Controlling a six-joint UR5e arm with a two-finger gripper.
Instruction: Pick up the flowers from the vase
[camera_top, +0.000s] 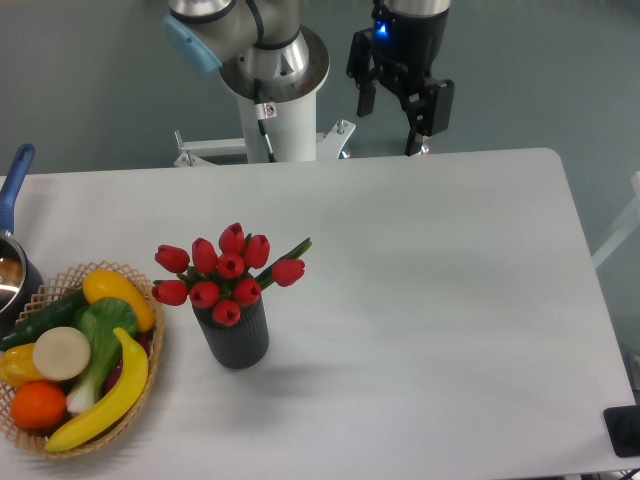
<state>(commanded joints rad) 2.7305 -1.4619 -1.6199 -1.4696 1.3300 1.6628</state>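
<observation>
The flowers (226, 275), a bunch of red tulip buds with green stems and one long leaf, stand in the vase (234, 336), a short dark ribbed cylinder left of the table's middle. My gripper (389, 128) hangs open above the table's far edge, well up and to the right of the flowers, with nothing between its black fingers.
A wicker basket (150, 375) of colourful fruit and vegetables sits at the front left, close beside the vase. A metal pot with a blue handle (14, 180) pokes in at the left edge. The arm's white base (275, 125) stands behind the table.
</observation>
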